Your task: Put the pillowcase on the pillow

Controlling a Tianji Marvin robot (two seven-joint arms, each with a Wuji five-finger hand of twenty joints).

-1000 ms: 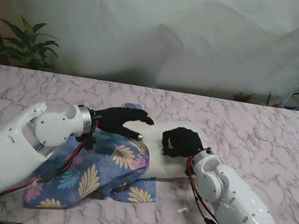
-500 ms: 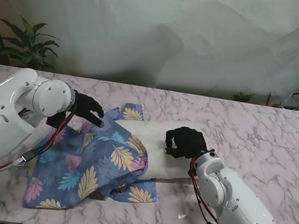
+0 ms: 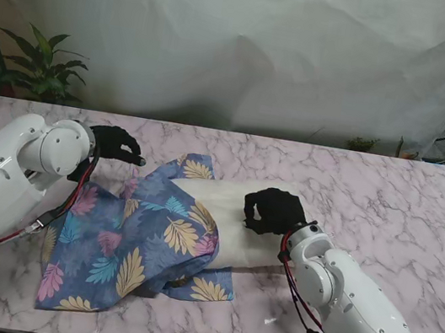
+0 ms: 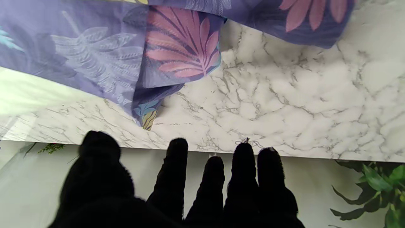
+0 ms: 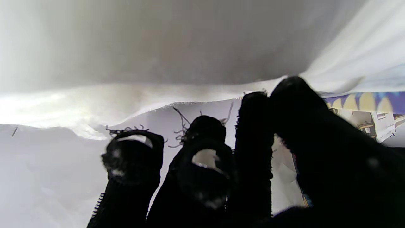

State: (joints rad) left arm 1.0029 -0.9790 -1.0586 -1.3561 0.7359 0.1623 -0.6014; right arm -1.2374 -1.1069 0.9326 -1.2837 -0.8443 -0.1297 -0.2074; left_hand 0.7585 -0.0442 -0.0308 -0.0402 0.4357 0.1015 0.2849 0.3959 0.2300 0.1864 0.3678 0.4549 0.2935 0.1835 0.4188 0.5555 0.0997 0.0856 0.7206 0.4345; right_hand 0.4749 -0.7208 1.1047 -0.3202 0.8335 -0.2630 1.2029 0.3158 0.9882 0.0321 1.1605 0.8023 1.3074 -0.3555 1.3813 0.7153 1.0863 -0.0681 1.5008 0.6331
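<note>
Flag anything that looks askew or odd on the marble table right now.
The blue floral pillowcase lies rumpled and skewed over one end of the white pillow, with its other end bare. The right hand rests on the pillow with fingers curled; the left hand is off the fabric, holding nothing.

The pillowcase lies spread on the table, left of centre, reaching toward the near edge. The pillow lies at the centre, its left end inside the pillowcase. A potted plant stands behind the far left corner.
</note>
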